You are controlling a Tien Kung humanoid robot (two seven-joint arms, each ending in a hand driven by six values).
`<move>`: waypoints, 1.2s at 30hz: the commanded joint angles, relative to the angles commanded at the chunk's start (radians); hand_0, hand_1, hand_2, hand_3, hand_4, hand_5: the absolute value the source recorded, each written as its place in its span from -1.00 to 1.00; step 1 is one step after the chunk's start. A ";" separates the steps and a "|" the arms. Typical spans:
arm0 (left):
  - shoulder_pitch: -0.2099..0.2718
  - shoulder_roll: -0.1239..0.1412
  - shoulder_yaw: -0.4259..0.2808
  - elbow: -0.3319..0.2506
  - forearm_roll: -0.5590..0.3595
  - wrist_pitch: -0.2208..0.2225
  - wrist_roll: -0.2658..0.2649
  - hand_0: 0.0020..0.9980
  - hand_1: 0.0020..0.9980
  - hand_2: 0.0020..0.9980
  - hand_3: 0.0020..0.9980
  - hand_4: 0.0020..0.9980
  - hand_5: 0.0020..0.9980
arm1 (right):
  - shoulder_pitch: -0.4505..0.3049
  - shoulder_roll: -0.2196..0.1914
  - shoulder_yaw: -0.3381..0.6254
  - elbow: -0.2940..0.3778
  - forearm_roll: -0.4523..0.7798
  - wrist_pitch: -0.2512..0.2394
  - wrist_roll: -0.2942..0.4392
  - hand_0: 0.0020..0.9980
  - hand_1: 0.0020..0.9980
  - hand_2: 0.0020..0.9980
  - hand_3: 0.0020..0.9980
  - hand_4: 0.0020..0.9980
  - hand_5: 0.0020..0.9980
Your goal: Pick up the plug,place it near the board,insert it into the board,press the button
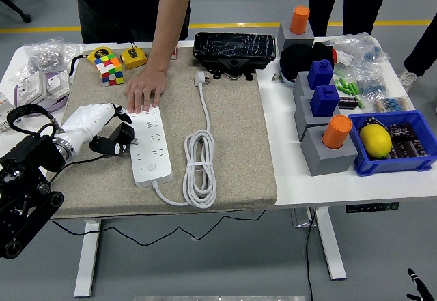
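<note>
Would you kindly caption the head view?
Left hand open by plug beside power strip; a person's hand steadies it.

I saw the black plug (121, 137) lying just at the left long edge of the power strip (150, 145), about level with its middle sockets, not seated in any of them. A thin black cord trailed from it to the left. The strip was white and long, and lay flat on the grey mat with its far end pinned. Its own white cable (201, 168) sat coiled beside it on the right.
</note>
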 joint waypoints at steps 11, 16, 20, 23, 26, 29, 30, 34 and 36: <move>0.010 -0.011 -0.037 -0.032 -0.004 0.014 -0.007 0.20 0.56 0.48 0.26 0.52 -1.00 | 0.000 0.000 -0.003 0.000 0.001 0.000 -0.001 0.64 0.53 0.49 0.57 1.00 1.00; 0.016 -0.015 -0.050 -0.042 -0.017 0.017 -0.013 0.23 0.57 0.54 0.28 0.72 -0.97 | -0.002 0.001 -0.004 0.000 0.001 0.000 -0.001 0.64 0.53 0.49 0.57 1.00 1.00; 0.022 -0.016 -0.052 -0.045 -0.020 0.016 -0.013 0.24 0.58 0.55 0.30 0.80 -0.87 | -0.002 0.000 -0.007 0.000 0.004 0.000 -0.001 0.64 0.53 0.49 0.57 1.00 1.00; 0.030 -0.022 -0.063 -0.053 -0.025 0.016 -0.015 0.24 0.58 0.55 0.30 0.80 -0.87 | -0.003 0.001 -0.008 0.000 0.004 0.000 -0.002 0.64 0.53 0.49 0.57 1.00 1.00; 0.033 -0.024 -0.067 -0.058 -0.033 0.019 -0.018 0.25 0.59 0.55 0.33 0.88 -0.73 | -0.005 0.002 -0.009 0.000 0.003 0.000 -0.003 0.64 0.53 0.49 0.57 1.00 1.00; 0.032 -0.021 -0.068 -0.059 -0.034 0.020 -0.019 0.25 0.59 0.55 0.33 0.88 -0.73 | -0.004 0.001 -0.009 0.000 0.004 0.000 -0.003 0.64 0.53 0.49 0.57 1.00 1.00; 0.032 -0.020 -0.069 -0.060 -0.035 0.019 -0.019 0.25 0.59 0.55 0.33 0.88 -0.73 | -0.004 0.001 -0.011 0.000 0.006 0.000 -0.003 0.64 0.53 0.49 0.57 1.00 1.00; 0.028 -0.021 -0.083 -0.067 -0.036 0.022 -0.022 0.25 0.58 0.55 0.32 0.88 -0.72 | -0.002 0.000 -0.013 0.000 0.007 0.000 -0.003 0.64 0.53 0.49 0.57 1.00 1.00; 0.027 -0.022 -0.091 -0.074 -0.040 0.023 -0.023 0.25 0.58 0.55 0.32 0.88 -0.72 | -0.001 0.001 -0.013 0.000 0.007 0.000 -0.004 0.64 0.53 0.49 0.57 1.00 1.00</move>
